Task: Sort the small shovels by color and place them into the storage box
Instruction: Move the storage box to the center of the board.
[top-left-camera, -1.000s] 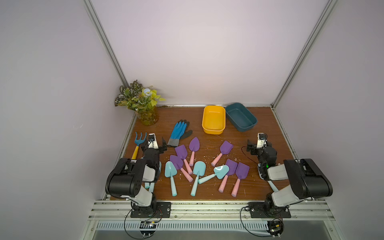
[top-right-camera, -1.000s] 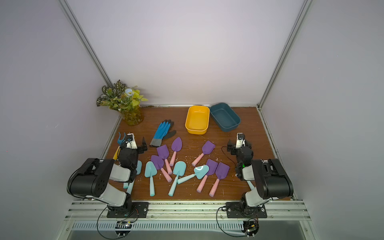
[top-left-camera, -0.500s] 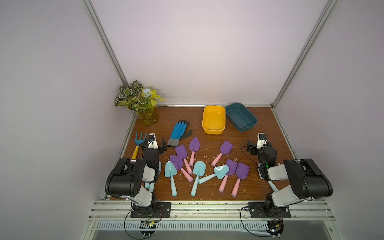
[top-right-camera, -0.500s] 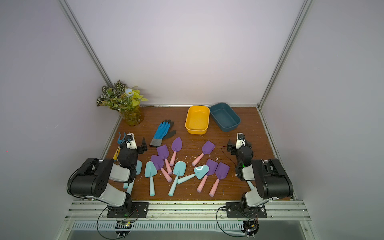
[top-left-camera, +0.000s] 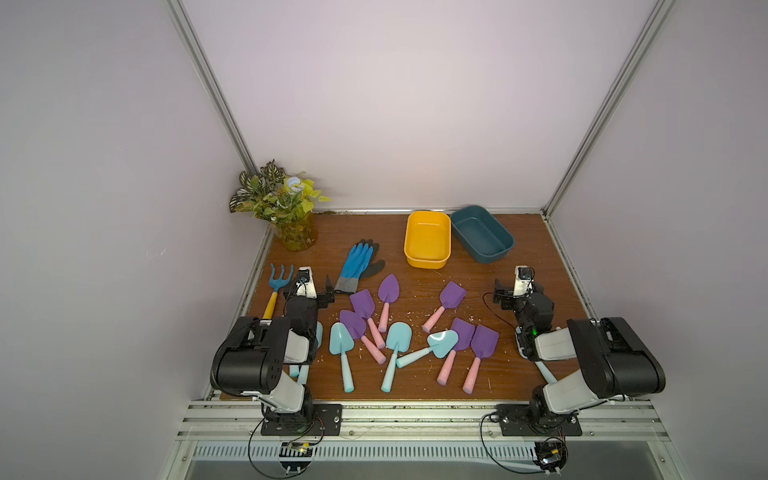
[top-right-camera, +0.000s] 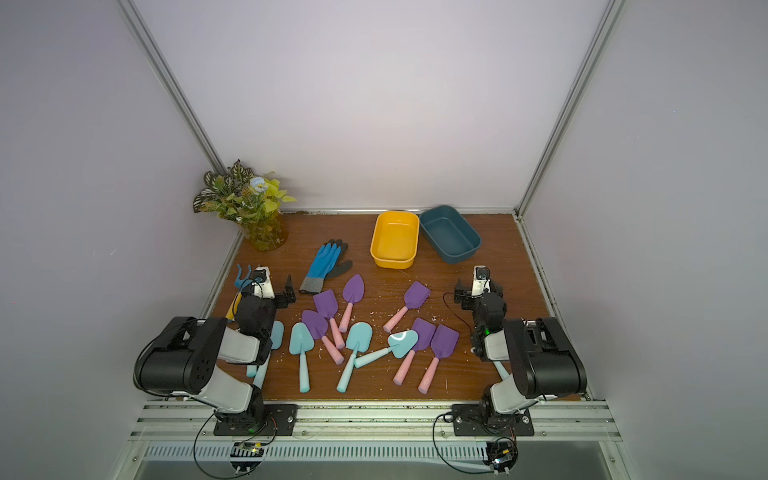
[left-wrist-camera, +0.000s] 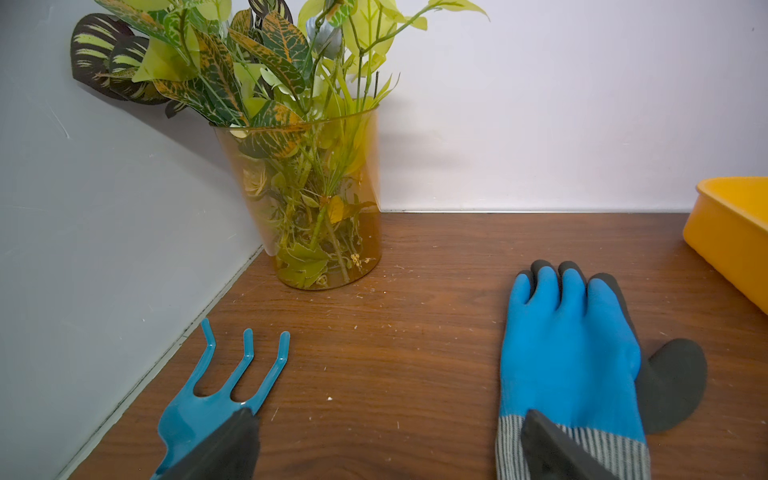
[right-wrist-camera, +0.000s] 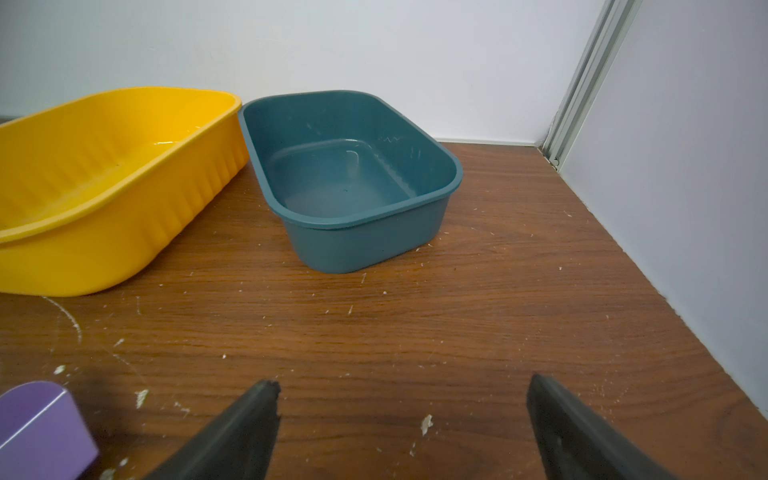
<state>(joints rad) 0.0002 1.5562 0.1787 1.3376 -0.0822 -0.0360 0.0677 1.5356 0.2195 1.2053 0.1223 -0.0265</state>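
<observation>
While both arms sit low at the near edge of the table (top-left-camera: 415, 386), the small shovels (top-left-camera: 398, 336) lie flat in a loose bunch between them. They are well apart from the yellow box (top-left-camera: 427, 262) and the dark teal box (top-left-camera: 492, 254) at the back. Most of them run front to back, with the blade toward the back wall and the handle toward the robot. The purple shovels (top-left-camera: 363, 300) with pink handles lean a little, and some cross each other. One aqua shovel (top-left-camera: 442, 343) lies nearly sideways, its blade beside two purple blades and its handle going toward the robot's left. More aqua ones peek out from under both arms.

The left gripper (left-wrist-camera: 388, 415) is spread wide and holds nothing. It sits between the blue rake (left-wrist-camera: 195, 411) and the blue glove (left-wrist-camera: 569, 353); I cannot tell if its fingers touch them. The right gripper (right-wrist-camera: 401, 384) is spread wide too and holds nothing. It hangs over bare wood and faces the dark teal box, with a purple blade just beside one finger.
</observation>
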